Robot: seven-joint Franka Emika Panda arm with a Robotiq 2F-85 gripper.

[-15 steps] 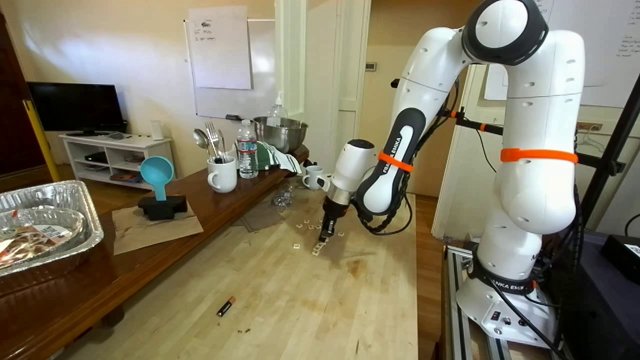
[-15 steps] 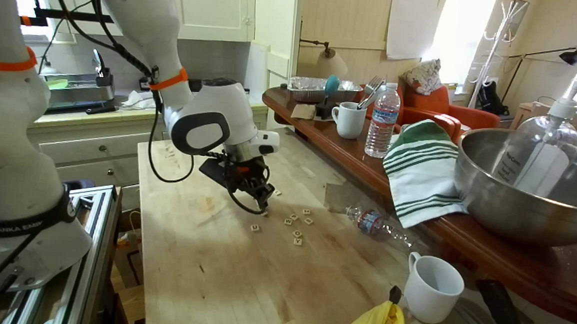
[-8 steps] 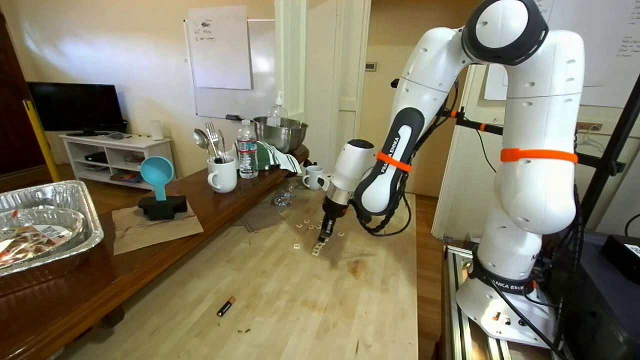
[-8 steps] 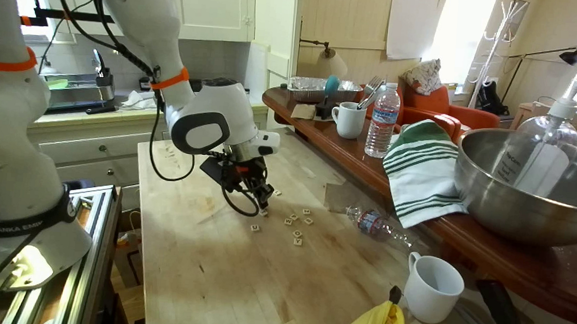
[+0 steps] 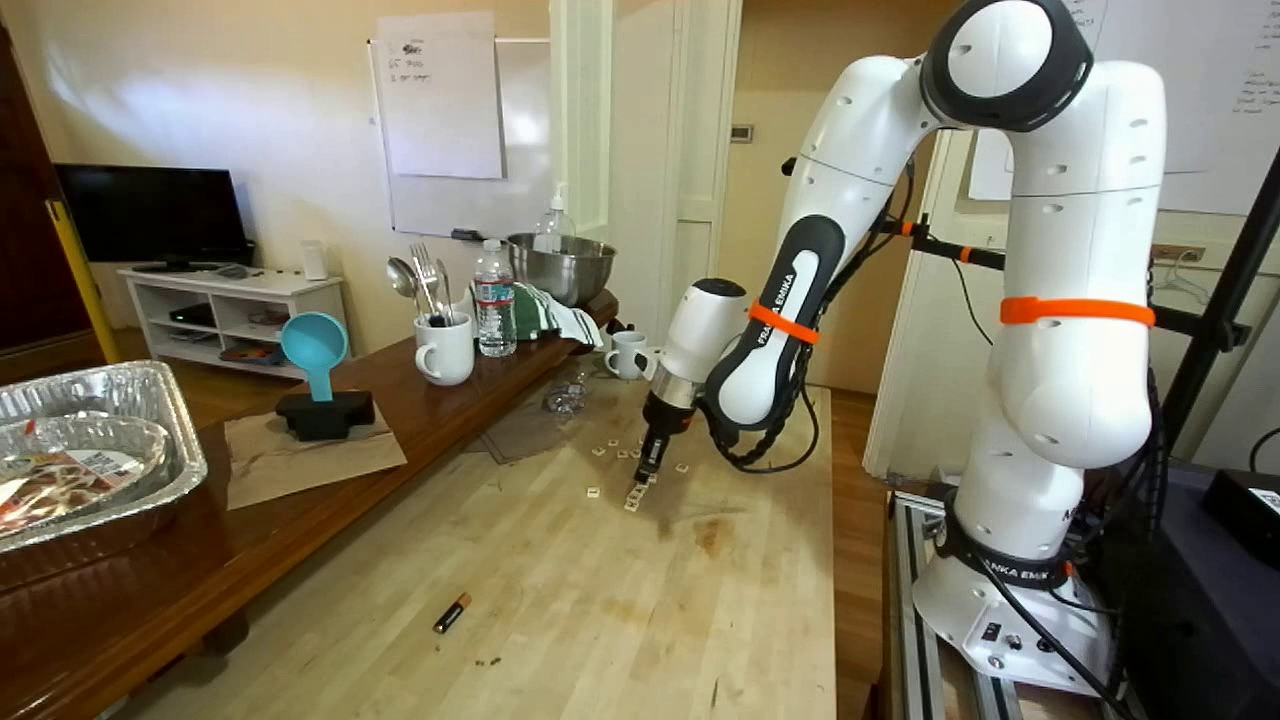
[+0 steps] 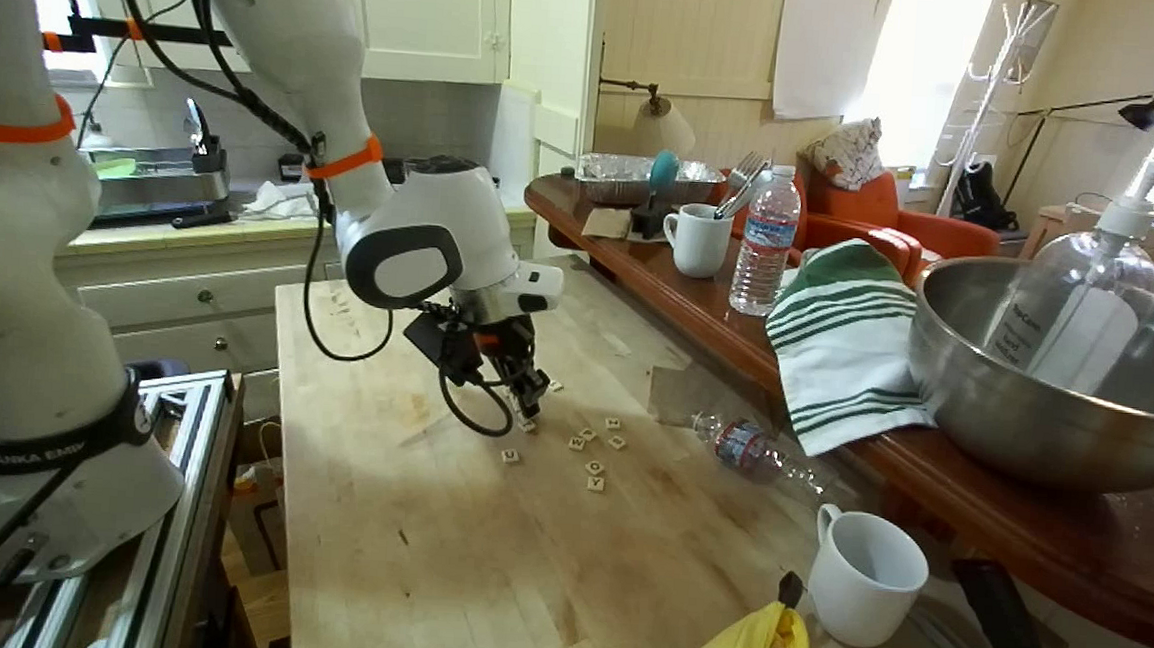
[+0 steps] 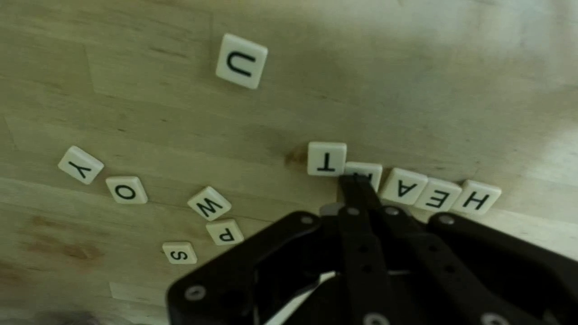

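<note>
Seen in the wrist view, my gripper (image 7: 355, 179) is shut, its fingertips pressed together with nothing visible between them. They stand over or against a letter tile (image 7: 371, 169) and cover much of its letter; whether they touch it I cannot tell. A T tile (image 7: 327, 159) sits at that tile's side, a little offset. On the opposite side, an A tile (image 7: 404, 186), an E tile (image 7: 437, 195) and an H tile (image 7: 476, 197) lie in a slanting row. In both exterior views the gripper (image 5: 643, 480) points down at the wooden table, close to these tiles.
Loose tiles lie about: U (image 7: 241, 61), Y (image 7: 81, 164), O (image 7: 127, 189), W (image 7: 209, 203), P and S (image 7: 179, 253). A battery (image 5: 452, 612), a crushed bottle (image 6: 745, 445), a white mug (image 6: 867, 577) and a yellow pouch (image 6: 753, 645) are on the table. A raised brown ledge (image 6: 631, 257) borders it.
The gripper has shifted slightly and changed its tilt a little, staying low by the tile row. Its cable shifts slightly with it. The loose tiles show no clear movement.
</note>
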